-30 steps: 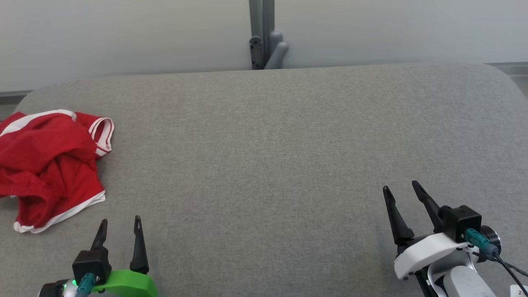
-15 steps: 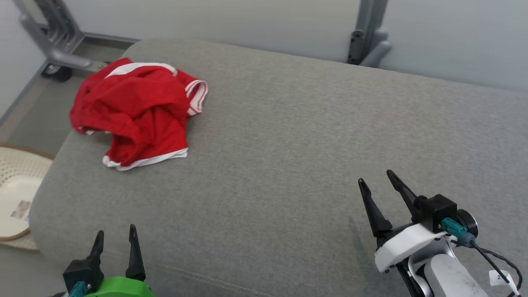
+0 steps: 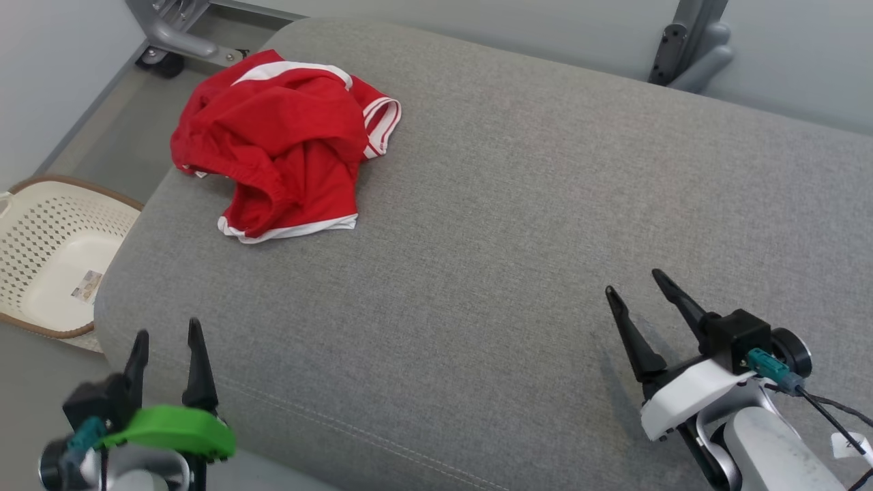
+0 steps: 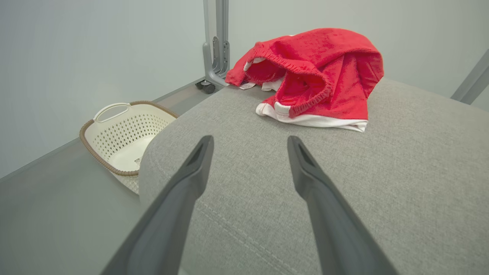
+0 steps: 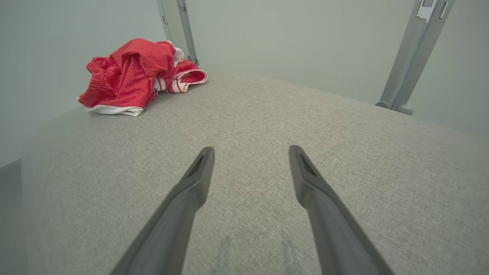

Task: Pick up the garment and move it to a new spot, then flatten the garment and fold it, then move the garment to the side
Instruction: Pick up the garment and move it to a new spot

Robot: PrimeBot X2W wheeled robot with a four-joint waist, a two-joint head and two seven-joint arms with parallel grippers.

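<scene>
Grey cushion [image 3: 518, 225] carries the red garment [image 3: 286, 136], crumpled at the far left corner. Pickup not yet begun. Left gripper [image 3: 168, 329] and right gripper [image 3: 632, 281] spread wide, empty, well apart from it; next, reach to the cloth

Grey fabric cushion [image 3: 477, 239] under my jaws, pale wall [image 3: 805, 54] beyond, cream perforated basket [image 3: 41, 232] on grey floor [image 3: 109, 136] left of them, metal post [image 3: 685, 41] ahead.
</scene>
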